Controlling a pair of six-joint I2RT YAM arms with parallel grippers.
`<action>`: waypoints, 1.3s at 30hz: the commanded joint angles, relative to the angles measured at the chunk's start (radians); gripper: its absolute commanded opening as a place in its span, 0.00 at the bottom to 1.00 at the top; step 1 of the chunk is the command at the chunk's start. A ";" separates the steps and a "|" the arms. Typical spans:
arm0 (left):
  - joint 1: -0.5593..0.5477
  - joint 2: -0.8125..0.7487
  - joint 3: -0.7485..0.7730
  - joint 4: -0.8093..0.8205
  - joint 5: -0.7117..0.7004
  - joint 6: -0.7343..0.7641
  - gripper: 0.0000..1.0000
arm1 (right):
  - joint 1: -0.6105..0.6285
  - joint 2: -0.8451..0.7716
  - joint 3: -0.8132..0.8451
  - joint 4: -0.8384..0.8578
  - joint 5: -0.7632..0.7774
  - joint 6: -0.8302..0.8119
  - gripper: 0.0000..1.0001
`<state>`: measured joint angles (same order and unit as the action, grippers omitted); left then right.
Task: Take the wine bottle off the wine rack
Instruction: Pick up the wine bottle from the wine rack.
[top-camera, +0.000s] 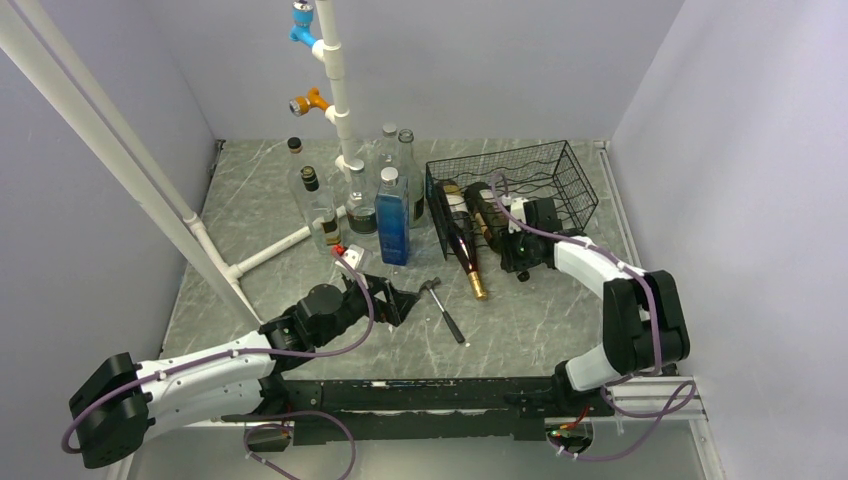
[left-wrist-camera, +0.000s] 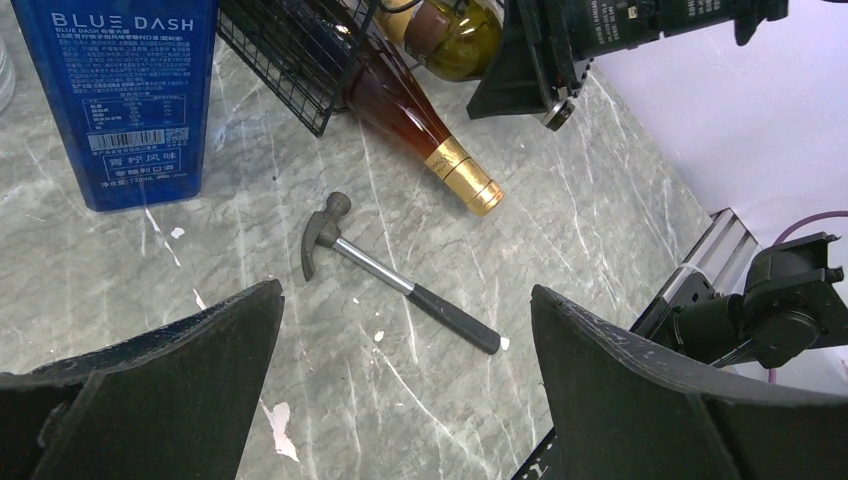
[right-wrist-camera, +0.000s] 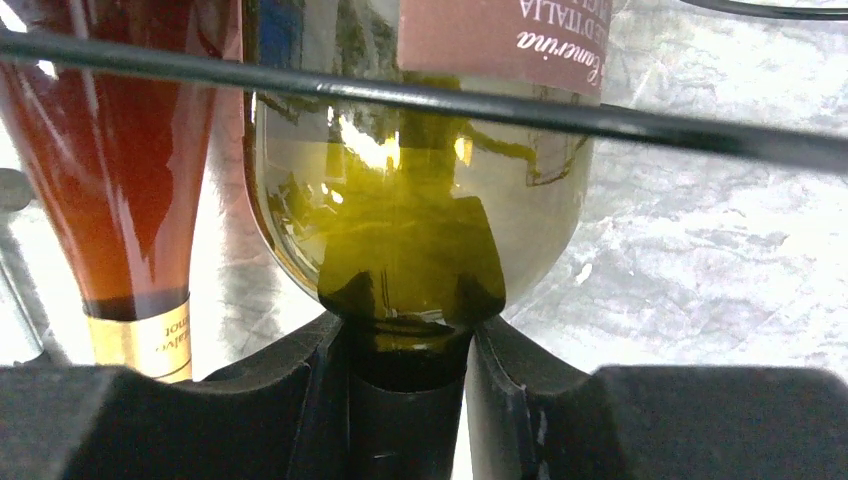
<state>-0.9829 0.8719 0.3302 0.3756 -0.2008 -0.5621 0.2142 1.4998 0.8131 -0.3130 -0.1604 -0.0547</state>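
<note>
The black wire wine rack stands at the back right and holds two bottles lying with their necks toward me. My right gripper is shut on the neck of the green wine bottle. In the right wrist view the fingers pinch the dark neck just below the bottle's shoulder, behind a rack wire. An amber bottle with a gold cap lies to its left, its neck sticking out onto the table. My left gripper is open and empty, low over the table near the hammer.
A small hammer lies on the marble table between the arms. A blue bottle and several clear bottles stand left of the rack around a white PVC pipe stand. Walls close in both sides.
</note>
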 joint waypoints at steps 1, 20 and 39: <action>0.004 -0.014 -0.003 0.020 -0.010 -0.003 0.99 | 0.001 -0.100 0.006 -0.004 -0.052 -0.057 0.00; 0.004 -0.021 -0.002 0.018 -0.002 -0.009 0.99 | -0.071 -0.258 0.000 -0.141 -0.114 -0.205 0.00; 0.004 -0.022 -0.004 0.013 -0.004 -0.001 0.99 | -0.209 -0.403 -0.055 -0.278 -0.170 -0.420 0.00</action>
<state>-0.9829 0.8719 0.3302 0.3752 -0.2005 -0.5621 0.0334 1.1641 0.7280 -0.6590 -0.2489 -0.3904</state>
